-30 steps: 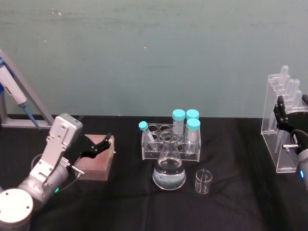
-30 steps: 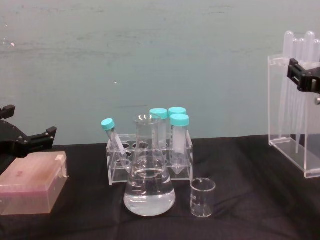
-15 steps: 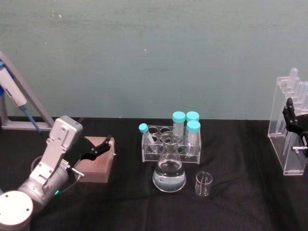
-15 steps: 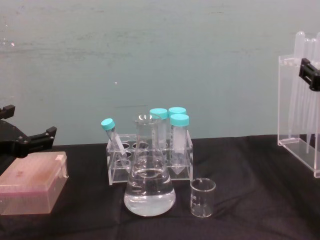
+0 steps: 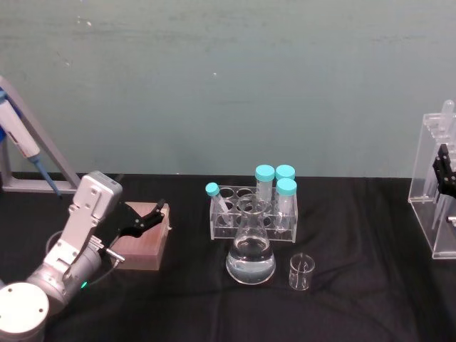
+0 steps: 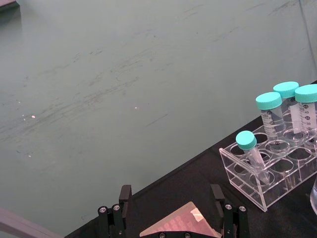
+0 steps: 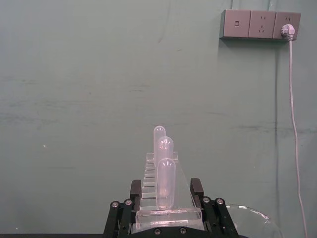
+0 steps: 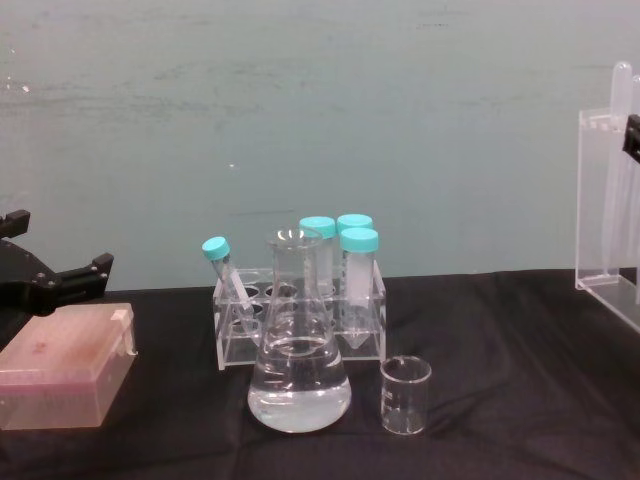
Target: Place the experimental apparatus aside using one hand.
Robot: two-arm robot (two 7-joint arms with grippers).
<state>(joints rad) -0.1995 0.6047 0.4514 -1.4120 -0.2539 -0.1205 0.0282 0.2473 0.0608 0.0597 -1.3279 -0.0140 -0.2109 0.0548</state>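
The tall acrylic stand with plastic pipettes is at the table's far right edge, and my right gripper is shut on its upper part. The right wrist view shows both black fingers clamped on the stand's sides. In the chest view the stand is cut by the right border. I cannot tell whether its base touches the table. The conical flask with clear liquid and the small beaker stand mid-table. My left gripper hangs open over a pink box.
A clear rack with teal-capped tubes stands right behind the flask. A blue-and-white pipettor on a grey stand is at the far left. Bare black cloth lies between the beaker and the acrylic stand.
My right gripper has carried the acrylic stand further right, towards the table's right edge. The left arm, flask and beaker have not moved.
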